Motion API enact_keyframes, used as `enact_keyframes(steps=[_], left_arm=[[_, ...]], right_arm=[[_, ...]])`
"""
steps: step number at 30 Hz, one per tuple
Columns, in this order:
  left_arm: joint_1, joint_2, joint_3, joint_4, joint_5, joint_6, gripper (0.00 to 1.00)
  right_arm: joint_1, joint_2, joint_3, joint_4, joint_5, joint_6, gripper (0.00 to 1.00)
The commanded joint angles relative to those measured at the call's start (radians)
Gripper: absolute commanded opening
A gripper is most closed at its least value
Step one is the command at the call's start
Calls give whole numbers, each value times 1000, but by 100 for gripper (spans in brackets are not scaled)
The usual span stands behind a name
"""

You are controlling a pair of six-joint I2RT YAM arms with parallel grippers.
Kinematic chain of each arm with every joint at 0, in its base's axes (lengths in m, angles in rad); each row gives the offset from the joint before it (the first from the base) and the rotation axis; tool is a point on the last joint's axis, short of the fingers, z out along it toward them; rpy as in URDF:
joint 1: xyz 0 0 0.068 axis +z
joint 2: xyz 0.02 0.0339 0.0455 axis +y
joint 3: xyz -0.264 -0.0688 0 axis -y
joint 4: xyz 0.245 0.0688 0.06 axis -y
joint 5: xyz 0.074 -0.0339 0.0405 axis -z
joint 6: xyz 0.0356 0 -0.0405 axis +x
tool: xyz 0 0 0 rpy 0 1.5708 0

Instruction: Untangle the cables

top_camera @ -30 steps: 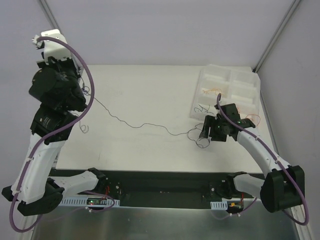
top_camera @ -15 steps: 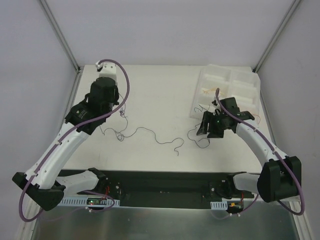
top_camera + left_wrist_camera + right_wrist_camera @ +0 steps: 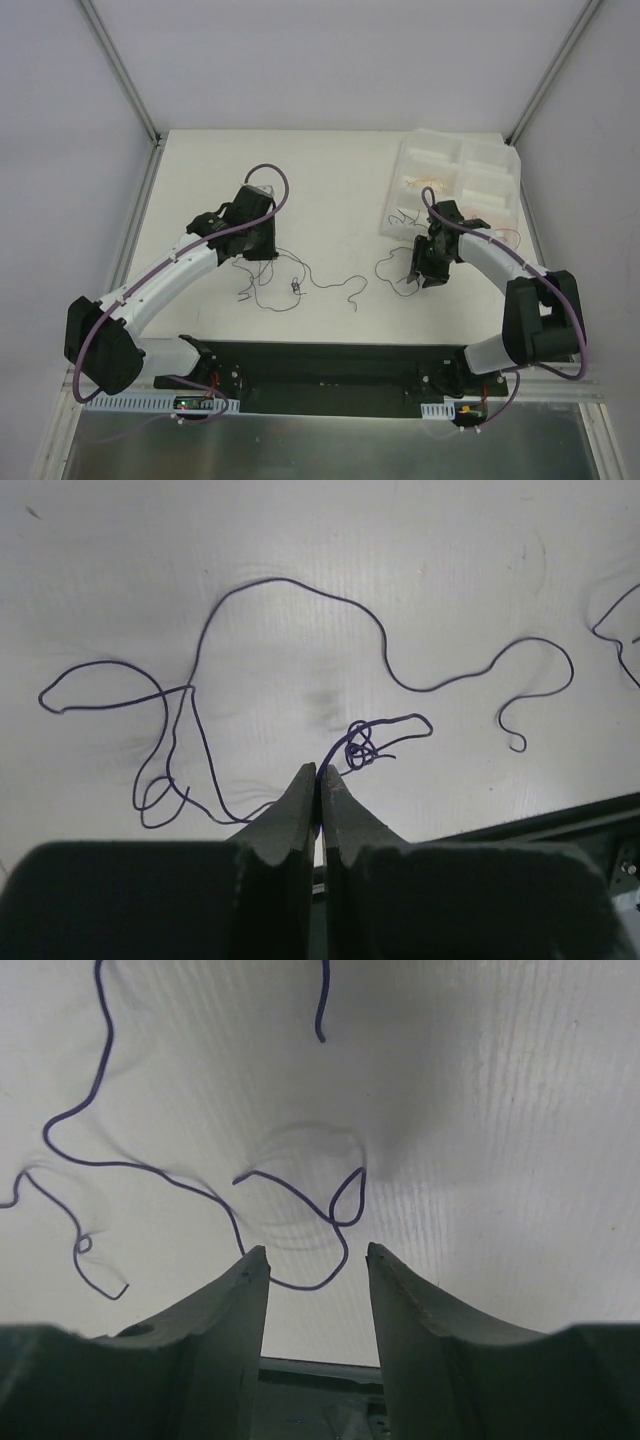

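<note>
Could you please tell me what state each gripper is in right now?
Left gripper: closed, pinching a purple wire.
Right gripper: open, holding nothing, above a wire loop.

the top view was evenly and softly lit from overhead. the white table [image 3: 330,180] read bright but not blown out, and the arms threw only faint, short shadows. the hair-thin cables [image 3: 293,287] barely resolved there, showing as scratchy lines. in the left wrist view the purple cable [image 3: 358,745] was sharp, with pale smudged shadows beside it, while the dark fingers [image 3: 290,820] up close were blurred. the right wrist view was dimmer and greyer, brightest toward its upper right. the strand there cast soft doubled shadows, the table's fine ribbing bowed from lens distortion, and the near fingers [image 3: 215,1320] were out of focus.
</note>
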Motion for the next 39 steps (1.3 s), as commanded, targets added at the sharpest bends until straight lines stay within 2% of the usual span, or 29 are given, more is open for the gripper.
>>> enact_keyframes(steps=[1, 4, 5, 6, 9, 10, 17, 19, 22, 26, 30, 39], left_arm=[[-2, 9, -15, 14, 168, -99, 0], [-2, 13, -4, 21, 187, -100, 0], [-2, 13, -3, 23, 190, -100, 0], [-2, 13, 0, 24, 193, -99, 0], [-2, 20, 5, 26, 196, -91, 0], [-2, 22, 8, 28, 199, -90, 0], [-2, 48, 22, 34, 210, -80, 0], [-2, 69, 26, 43, 225, -77, 0], [-2, 100, 31, 60, 267, -76, 0], [-4, 111, 23, 81, 302, -73, 0], [-4, 98, 14, 81, 307, -56, 0], [-4, 75, 17, 81, 337, -42, 0]], right_arm=[[33, 66, -22, 69, 44, 21, 45], [85, 80, -12, 68, 112, 24, 44], [95, 80, -15, 75, 118, 28, 40], [102, 77, -18, 78, 121, 34, 33], [119, 33, -12, 68, 123, 37, 4], [125, -1, -4, 62, 123, 31, 0], [127, -314, 213, -113, 80, -13, 0], [125, -368, 306, -142, 107, -13, 0], [102, -396, 442, -190, 233, -15, 0], [7, -345, 618, -227, 336, -25, 0], [-59, -229, 796, -228, 442, -50, 0], [-218, 103, 1203, -293, 443, -39, 0]])
